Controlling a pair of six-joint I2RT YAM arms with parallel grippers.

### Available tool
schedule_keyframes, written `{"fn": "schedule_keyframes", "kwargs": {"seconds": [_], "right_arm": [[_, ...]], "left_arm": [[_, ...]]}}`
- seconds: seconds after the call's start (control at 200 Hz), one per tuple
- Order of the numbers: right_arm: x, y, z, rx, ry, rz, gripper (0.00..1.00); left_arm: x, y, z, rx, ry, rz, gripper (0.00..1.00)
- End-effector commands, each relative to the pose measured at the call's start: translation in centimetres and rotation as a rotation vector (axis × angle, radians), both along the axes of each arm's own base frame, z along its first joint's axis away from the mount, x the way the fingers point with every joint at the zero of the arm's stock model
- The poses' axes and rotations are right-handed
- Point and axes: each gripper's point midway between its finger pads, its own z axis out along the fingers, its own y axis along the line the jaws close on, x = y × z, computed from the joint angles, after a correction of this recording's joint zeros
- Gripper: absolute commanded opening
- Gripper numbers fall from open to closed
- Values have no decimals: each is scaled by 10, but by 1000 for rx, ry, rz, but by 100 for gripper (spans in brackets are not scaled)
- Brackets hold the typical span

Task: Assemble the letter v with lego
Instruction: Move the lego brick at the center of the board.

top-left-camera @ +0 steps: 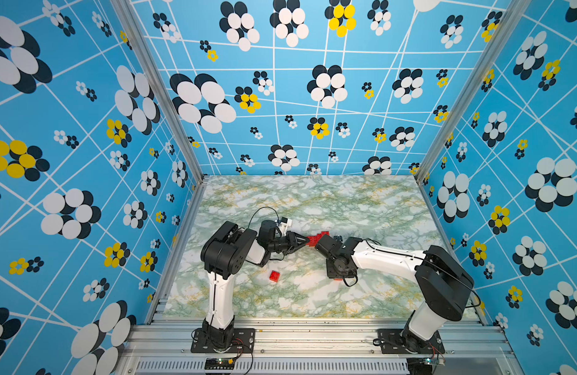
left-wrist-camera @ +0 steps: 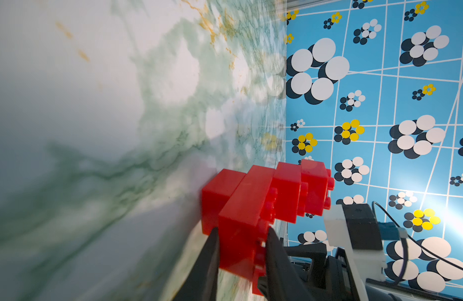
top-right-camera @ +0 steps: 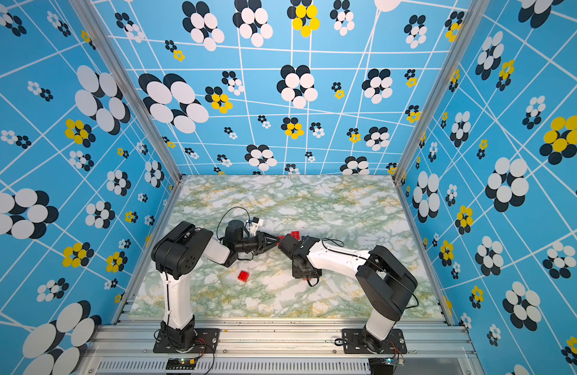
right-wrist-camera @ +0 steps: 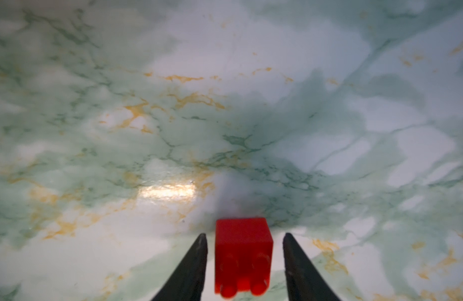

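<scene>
Our left gripper (left-wrist-camera: pixel 242 230) clenched the stepped red plastic brick assembly (left-wrist-camera: pixel 287 187), judged light, rigid, best held by flat sides; right gripper (right-wrist-camera: pixel 244 234), three o'clock, stood released.

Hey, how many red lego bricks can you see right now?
5 at least: four joined in the stepped cluster pinched by the left gripper, and one loose brick lying apart on the table. The right gripper may hide more.
</scene>
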Motion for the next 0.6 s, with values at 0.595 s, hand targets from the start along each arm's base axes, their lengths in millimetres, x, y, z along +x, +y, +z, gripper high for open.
{"fn": "schedule_keyframes", "kwargs": {"seconds": [0.595], "right_arm": [[-4, 182, 49, 377, -148, 32, 68]], "left_arm": [[9, 22, -18, 33, 40, 20, 24]]}}
